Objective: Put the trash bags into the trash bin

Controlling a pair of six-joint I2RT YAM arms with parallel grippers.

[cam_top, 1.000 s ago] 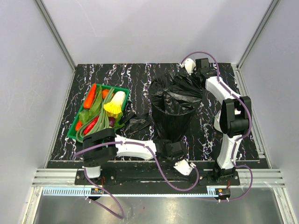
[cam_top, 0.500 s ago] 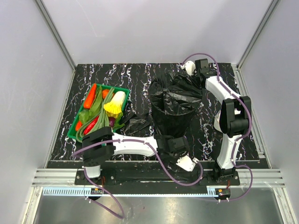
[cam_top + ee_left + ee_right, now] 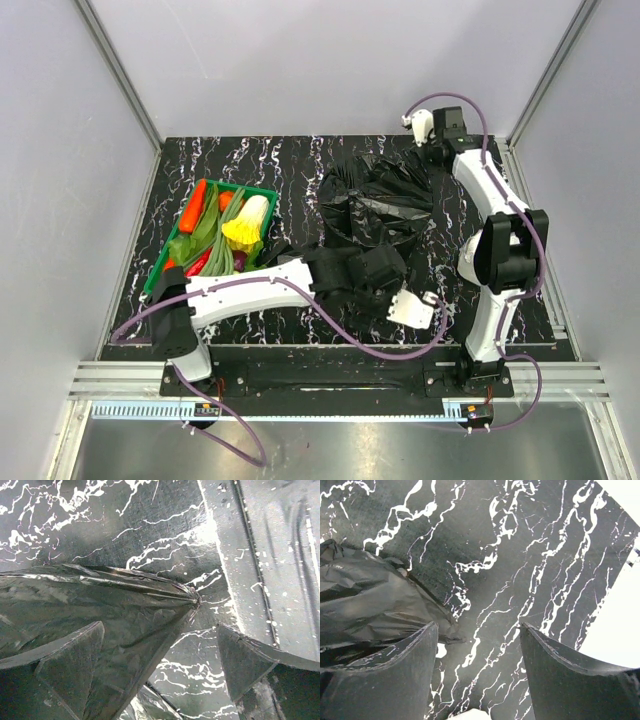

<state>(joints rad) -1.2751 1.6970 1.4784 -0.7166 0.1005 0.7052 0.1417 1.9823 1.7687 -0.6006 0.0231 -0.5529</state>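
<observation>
A large glossy black trash bag (image 3: 375,205) lies crumpled over an upright shape at mid-table; the trash bin itself is hidden beneath it. A small folded black trash bag (image 3: 282,250) peeks out beside the tray, partly behind my left arm. My left gripper (image 3: 378,272) hovers at the big bag's near side. In the left wrist view it (image 3: 160,665) is open, and the bag's film (image 3: 100,610) passes loosely behind the left finger. My right gripper (image 3: 432,150) is at the back right. In the right wrist view it (image 3: 477,630) stands open over bare marble, the bag's edge (image 3: 370,600) beside its left finger.
A shallow green tray (image 3: 250,188) of vegetables sits at the left of the black marbled table (image 3: 200,160). Grey enclosure walls stand close on three sides. A metal rail (image 3: 330,375) runs along the front edge, seen as a grey strip (image 3: 250,555) in the left wrist view.
Both grippers have opened and let go of the big bag. The left arm has lifted almost straight up at the bag's near side. The right gripper has risen slightly at the back right.
</observation>
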